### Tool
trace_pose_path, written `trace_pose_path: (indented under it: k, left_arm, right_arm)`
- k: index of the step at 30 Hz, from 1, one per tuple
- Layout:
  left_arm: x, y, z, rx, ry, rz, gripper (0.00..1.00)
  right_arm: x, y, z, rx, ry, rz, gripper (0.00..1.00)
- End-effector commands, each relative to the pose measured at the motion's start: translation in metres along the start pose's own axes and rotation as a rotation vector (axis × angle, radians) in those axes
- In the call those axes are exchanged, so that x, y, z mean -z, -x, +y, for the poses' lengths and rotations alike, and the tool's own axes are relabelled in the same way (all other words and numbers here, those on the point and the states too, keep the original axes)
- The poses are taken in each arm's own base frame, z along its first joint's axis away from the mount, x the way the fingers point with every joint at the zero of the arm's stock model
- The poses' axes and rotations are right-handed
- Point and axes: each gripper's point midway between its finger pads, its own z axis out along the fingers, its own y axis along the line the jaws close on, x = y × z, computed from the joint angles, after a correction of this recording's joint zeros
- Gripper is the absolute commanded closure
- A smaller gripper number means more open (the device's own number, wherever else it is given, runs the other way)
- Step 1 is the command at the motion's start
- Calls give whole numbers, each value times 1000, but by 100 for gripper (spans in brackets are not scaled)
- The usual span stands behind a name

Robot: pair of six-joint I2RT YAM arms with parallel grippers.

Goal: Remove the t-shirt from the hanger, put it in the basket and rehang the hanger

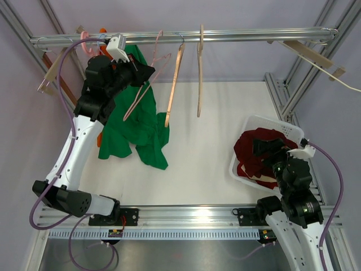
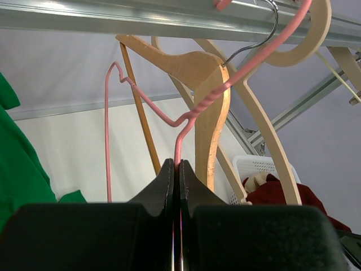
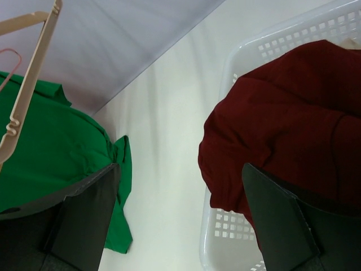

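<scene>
My left pincer is pressed fully closed on the thin wire of a pink wire hanger. It pinches the wire just below the twisted neck, at the upper left of the overhead view. The hanger's hook goes up to a silver metal rail running across the top of the frame. Two pale wooden hangers hang from that rail just to the right.

The green t-shirt drapes down beside and below my left pincer. Its lower part spreads over the white table at centre left. The pink wire that I can see looks bare. I cannot tell whether the collar is caught anywhere on the hanger.

My right pincer is spread wide and holds nothing. It hangs at the lower right of the overhead view, above a white perforated plastic basket. A dark red garment is heaped in that basket. This pincer is well apart from the green cloth.

I judge the step in hand to be holding the hanger at the rail, about to let it go. The task looks well along. The next move calls for my empty right pincer to stay by the basket while my left lets go of the wire.
</scene>
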Motion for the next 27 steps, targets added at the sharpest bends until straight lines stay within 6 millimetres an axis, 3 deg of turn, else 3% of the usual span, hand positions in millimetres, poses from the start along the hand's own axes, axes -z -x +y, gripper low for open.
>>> trace_pose_path:
  k: [1,7,12,16,21,27]
  left_arm:
    - [-4,34,-20,-21,-76,-103,100]
    - [-2,28,-20,-32,-86,-106,100]
    - [12,55,-43,-34,-152,-201,100]
    - [3,57,-32,-32,-101,-210,100]
    - [-16,32,-12,-11,-55,-142,100]
    - [-25,5,17,2,39,-107,100]
  right_arm:
    - [-4,-4,13,29,63,31,2]
    - [-5,-3,22,32,103,37,3]
    - [-6,-1,28,33,120,45,3]
    - [-7,-1,32,22,134,44,4]
    - [-5,-1,31,26,134,44,3]
    - [-1,0,31,29,142,42,3]
